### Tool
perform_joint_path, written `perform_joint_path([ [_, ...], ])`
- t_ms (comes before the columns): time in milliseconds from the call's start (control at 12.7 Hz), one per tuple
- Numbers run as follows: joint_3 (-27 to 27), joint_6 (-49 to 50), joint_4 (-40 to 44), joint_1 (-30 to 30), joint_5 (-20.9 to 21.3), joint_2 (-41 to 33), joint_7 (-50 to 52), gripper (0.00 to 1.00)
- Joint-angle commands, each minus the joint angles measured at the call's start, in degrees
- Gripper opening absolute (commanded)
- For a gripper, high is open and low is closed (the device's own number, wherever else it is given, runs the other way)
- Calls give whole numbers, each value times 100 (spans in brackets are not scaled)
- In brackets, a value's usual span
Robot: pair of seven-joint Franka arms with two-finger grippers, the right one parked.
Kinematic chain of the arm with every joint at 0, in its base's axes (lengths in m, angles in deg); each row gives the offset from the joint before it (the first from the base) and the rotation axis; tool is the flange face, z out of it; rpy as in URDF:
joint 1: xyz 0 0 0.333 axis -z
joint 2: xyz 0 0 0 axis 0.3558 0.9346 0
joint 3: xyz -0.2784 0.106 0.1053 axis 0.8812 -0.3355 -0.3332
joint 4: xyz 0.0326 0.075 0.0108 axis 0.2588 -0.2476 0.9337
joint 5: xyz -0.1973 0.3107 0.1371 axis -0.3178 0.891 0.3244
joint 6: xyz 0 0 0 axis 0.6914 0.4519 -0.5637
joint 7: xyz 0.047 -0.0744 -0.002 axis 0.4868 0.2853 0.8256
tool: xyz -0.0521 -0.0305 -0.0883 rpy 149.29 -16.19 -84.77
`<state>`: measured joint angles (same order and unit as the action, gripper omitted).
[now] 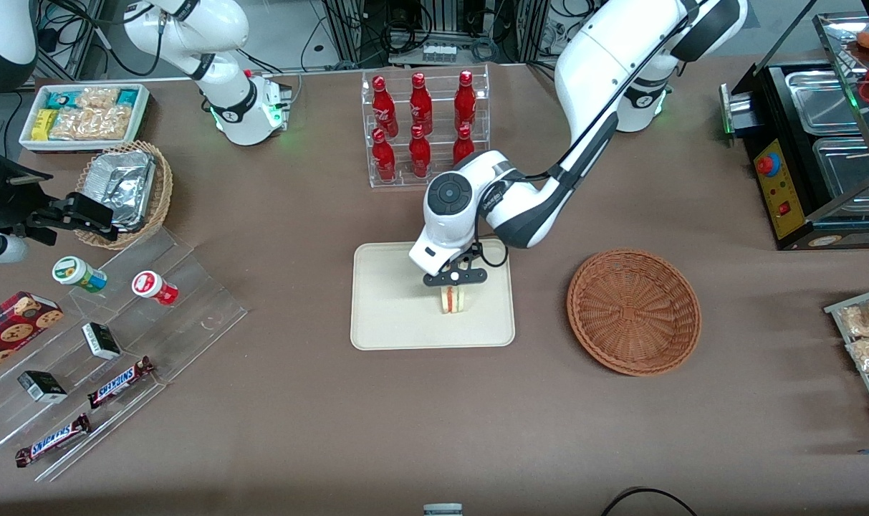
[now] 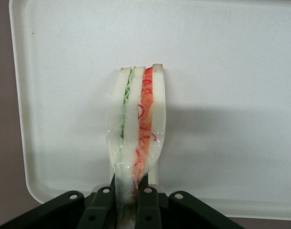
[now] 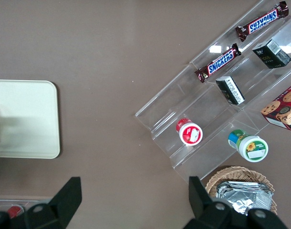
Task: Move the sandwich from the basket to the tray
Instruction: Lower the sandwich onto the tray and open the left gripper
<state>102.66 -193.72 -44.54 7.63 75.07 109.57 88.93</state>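
Gripper [image 1: 454,281] over tray [image 1: 384,315], fingers [image 2: 102,210] pinched on the clear-wrapped sandwich [image 2: 137,124] by its narrow end. Sandwich [image 1: 454,299] upright on edge above the tray's surface; contact with it cannot be told. Pale bread, green layer one side, red-pink the other. Basket [image 1: 633,311] well apart from tray, toward the working arm's end of table [image 1: 298,416]. Red bottles in clear rack [image 1: 423,125] farther from front camera than tray
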Motion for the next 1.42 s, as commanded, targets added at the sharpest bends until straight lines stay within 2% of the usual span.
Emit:
perform_joint_path([
  [0,-37,-138,211,88,130,166,109,17],
  [79,-37,-156,211,88,130,175,109,54],
  [158,-37,-148,211,88,156,175,56,100],
  [395,-46,-8,211,27,147,-35,56,100],
  [789,-72,1432,571,-17,42,-808,100,100],
  [947,-64,1846,624,-341,-19,-1133,74,100],
  [1026,-63,2022,633,-447,-211,-1317,39,100],
  [1342,-107,2892,642,-956,-248,-1915,-110,100],
])
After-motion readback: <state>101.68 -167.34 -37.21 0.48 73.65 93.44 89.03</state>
